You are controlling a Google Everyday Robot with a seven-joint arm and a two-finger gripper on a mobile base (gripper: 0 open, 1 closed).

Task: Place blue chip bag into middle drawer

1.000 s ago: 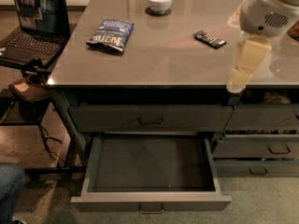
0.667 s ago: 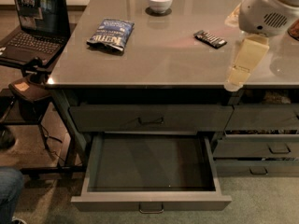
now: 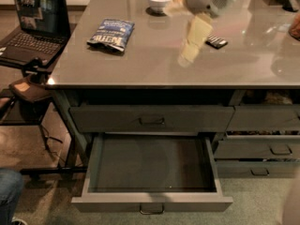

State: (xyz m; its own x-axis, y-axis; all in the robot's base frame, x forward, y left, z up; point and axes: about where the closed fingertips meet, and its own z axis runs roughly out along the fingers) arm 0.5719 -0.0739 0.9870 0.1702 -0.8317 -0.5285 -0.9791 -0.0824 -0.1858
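Here, gripper (image 3: pixel 190 48) hovering over tabletop (image 3: pixel 140 64), apart from blue chip bag (image 3: pixel 111 33) lying flat beside it; grip state: open, empty. Bag probably light, crinkly, slippery; pinching 1 sealed end advisable.

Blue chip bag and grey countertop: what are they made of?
The crinkly dark-blue chip bag looks like thin plastic film, judging by its creases. The smooth grey countertop reflects light softly: laminate or metal, unclear which. The cream gripper, above the counter right of the bag, looks matte plastic.
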